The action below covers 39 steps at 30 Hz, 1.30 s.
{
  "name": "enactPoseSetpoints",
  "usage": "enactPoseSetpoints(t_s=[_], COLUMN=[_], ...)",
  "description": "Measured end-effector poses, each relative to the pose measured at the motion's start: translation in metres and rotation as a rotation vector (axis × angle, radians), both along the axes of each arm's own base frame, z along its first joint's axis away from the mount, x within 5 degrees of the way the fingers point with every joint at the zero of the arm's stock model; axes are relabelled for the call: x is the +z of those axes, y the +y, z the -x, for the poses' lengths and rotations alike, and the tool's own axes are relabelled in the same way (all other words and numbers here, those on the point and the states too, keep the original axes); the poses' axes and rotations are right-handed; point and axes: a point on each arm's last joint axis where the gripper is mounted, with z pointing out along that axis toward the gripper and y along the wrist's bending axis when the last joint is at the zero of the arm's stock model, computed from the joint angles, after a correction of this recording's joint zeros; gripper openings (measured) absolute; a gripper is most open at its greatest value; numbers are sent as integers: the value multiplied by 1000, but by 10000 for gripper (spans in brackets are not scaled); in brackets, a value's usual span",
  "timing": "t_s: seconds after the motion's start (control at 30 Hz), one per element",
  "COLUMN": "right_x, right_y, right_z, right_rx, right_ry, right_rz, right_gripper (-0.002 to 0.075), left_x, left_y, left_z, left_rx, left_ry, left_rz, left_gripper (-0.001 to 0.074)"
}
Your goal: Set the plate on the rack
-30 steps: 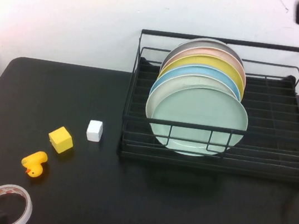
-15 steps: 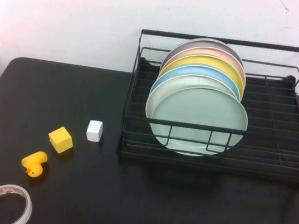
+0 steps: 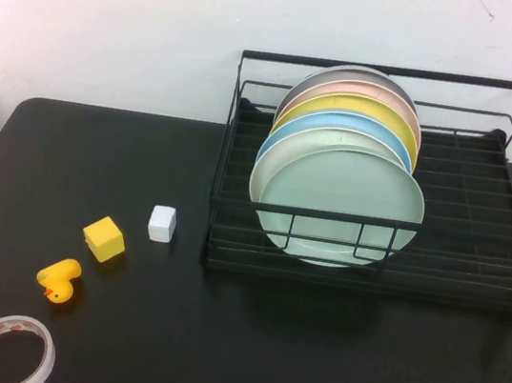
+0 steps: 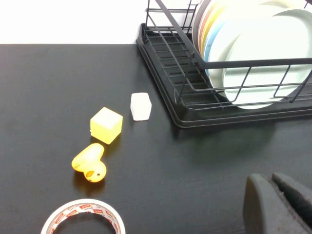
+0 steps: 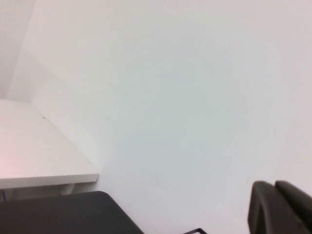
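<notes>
The plate [image 3: 341,204], pale mint green, stands on edge in the rack [image 3: 371,276] as the frontmost of a row of plates, its face toward the rack's front rail and its lower rim in the slotted base. By that, the placing looks done.

As a judgement: the plate should be stiff and glossy, so slippery to a pinch, moderately heavy for its size and liable to chip against the wire. The raised rim at its top edge, clear above the rack's front rail, is the natural hold; the flat face gives nothing to grip.

Both arms are away from the rack. The left gripper [image 4: 280,204] is high over the table well to the rack's near-left side, its dark fingers lying close together with nothing between them. The right gripper [image 5: 282,207] faces a bare white wall; its fingers are pressed together.

The table [image 3: 243,344] is matte black. To the left of the rack lie a white cube [image 3: 162,224], a yellow cube [image 3: 104,238], a rubber duck [image 3: 59,280] and a tape roll [image 3: 10,350]. Behind the rack stands the wall.
</notes>
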Motion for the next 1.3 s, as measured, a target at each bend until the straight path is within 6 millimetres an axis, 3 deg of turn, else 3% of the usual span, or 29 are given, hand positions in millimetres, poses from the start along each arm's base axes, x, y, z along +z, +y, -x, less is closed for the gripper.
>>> enactPoseSetpoints(t_s=[0.27,0.47,0.63,0.9,1.1,1.3], right_x=[0,-9,-34,-88,-115,-140], right_y=[0,-9,-15,-13,-18,-42], right_z=[0,-12,-24,-31,-22,-9], right_rx=[0,-138,-235,-241,-272,-493], right_ry=[23,38,107,270,312,285], right_rz=[-23,-72,-90,-57,-75,-129], right_gripper=[-2,-2,-2,-2,-2,-2], left_x=[0,0,0,0,0,0], left_y=[0,0,0,0,0,0], left_z=[0,0,0,0,0,0], left_rx=[0,-1,0,-1,-1,6], left_ry=[0,1,1,2,2,11], left_rz=[0,2,1,4,4,23], left_gripper=[-2,-2,-2,-2,-2,-2])
